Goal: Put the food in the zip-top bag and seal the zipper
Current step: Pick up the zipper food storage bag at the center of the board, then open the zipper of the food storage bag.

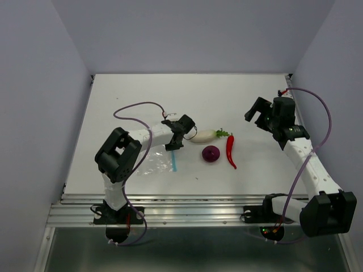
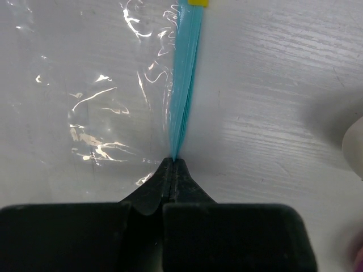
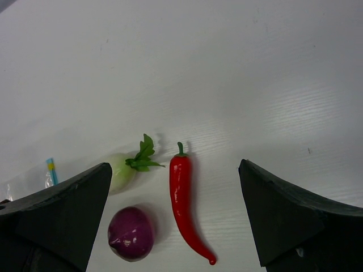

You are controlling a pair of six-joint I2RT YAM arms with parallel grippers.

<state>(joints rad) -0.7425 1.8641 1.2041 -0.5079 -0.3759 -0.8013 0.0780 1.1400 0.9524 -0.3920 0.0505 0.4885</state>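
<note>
Zip-top bag [image 1: 152,164], clear, crinkly and roughly square, lies flat on the white counter [image 1: 142,96] close to the near edge, left of centre. None of the food is in it yet.

The left gripper [image 1: 172,147] is down at the bag's mouth with its black fingers pressed together. The left wrist view shows them pinching the mouth strip near its middle. The right gripper [image 1: 256,115] hangs over the counter near the right edge, fingers spread wide and holding nothing, looking down on the food.

The white oblong radish [image 1: 203,136] with green leaves lies at mid-counter, just beside the left gripper. The long red chili pepper [image 1: 230,151] lies to its right, stem toward the far edge. The round dark purple onion [image 1: 211,153] sits between them, a little nearer the near edge. All three are apart from the bag.

The zipper [image 1: 174,162], a thin blue-teal strip, runs along the bag edge that faces the food. A small yellow tab [image 2: 198,2] shows at its far end.

The step in hand looks like opening the mouth. I cannot tell whether the pinch holds one lip or both. It should take only the upper lip and lift gently, so the mouth gapes toward the food. The free gripper would then bring the radish first, as the bulkiest piece.
</note>
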